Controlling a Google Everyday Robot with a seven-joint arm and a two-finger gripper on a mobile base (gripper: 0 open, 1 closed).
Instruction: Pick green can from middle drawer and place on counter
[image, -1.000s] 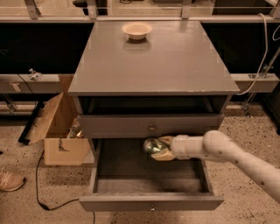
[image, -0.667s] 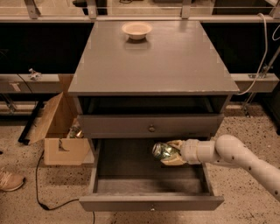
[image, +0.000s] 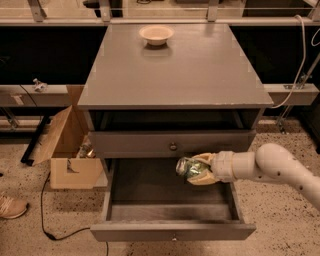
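green can (image: 184, 167): held on its side, shiny end facing left, over the inside of the pulled-out middle drawer (image: 172, 231), right of centre. it sits just under the front panel of the upper drawer (image: 130, 143). contact with the drawer floor: cannot tell.

far left: shoe (image: 10, 206) on the speckled floor (image: 30, 240), with a dark cable (image: 42, 215) trailing down beside it. an open cardboard box (image: 64, 150) stands just beside the cabinet's left side.

centre: counter (image: 175, 75), matt grey, with pale chips along the front edge. a pale bowl (image: 156, 34) stands upright near its back edge, well apart from the can.

right of centre: gripper (image: 192, 170), pale fingers clamped around the can from the right, one above and one below. the white arm (image: 280, 167) comes in from the lower right, over the drawer's right wall.

far right: white cable (image: 301, 55) hangs beside the counter.
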